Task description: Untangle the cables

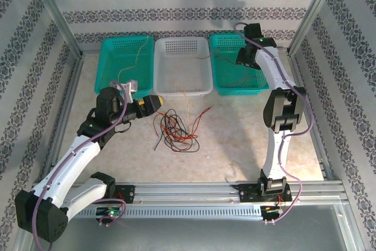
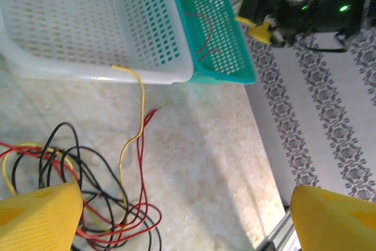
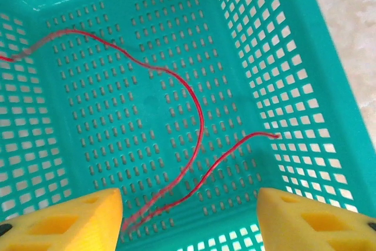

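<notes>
Down front on the desk (image 1: 247, 145), a messy knot of red, black and yellow cables (image 1: 175, 129) waiting to be sorted, left hand (image 1: 157, 103) spread wide right beside it, gripping nothing. Farther back, one red cable (image 3: 197, 104) lying in the right teal basket (image 3: 305, 86) under the right hand (image 3: 191, 201), fingers apart, empty. Looks barely half done.
</notes>
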